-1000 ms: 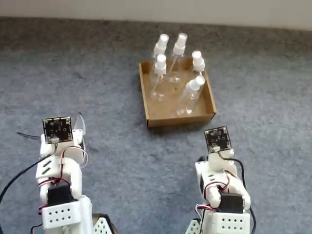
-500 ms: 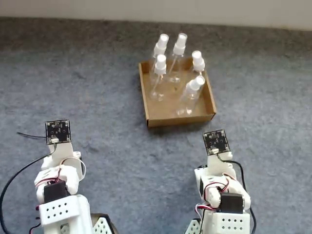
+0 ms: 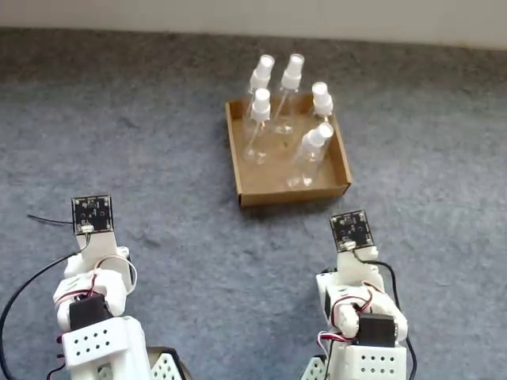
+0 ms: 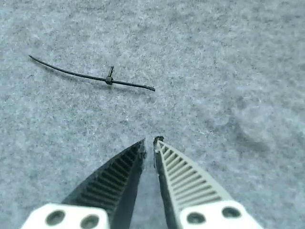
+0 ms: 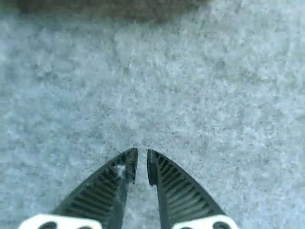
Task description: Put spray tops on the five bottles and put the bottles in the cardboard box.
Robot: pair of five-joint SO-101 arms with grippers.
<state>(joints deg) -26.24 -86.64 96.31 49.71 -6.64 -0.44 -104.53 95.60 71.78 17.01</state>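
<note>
Grey, felt-like worktop beneath everything.

Next in size, two white arms at the near edge: left arm by the near left corner, right arm right of the middle, well apart from each other, each folded back with its wrist camera board facing up.

Toward the far edge, a little right of the middle, an open cardboard box, shallow and roughly square, turned slightly askew to the worktop's edges.

Inside the box, all five clear bottles: two against the far wall, one at the far right corner, one along the left side, one toward the near right. Upright or leaning, hard to tell from above.

Left tool poised over bare felt near the left edge, ribbed jaws drawn almost together with a thin slit between the tips, gripping nothing.

Right tool likewise over bare felt, on the near side of the box, jaws nearly touching, nothing held.

On every bottle, a white spray top, fitted at the neck.

Smallest, a black cable tie lying flat on the felt beyond the left tool's tips, apart from them.
</note>
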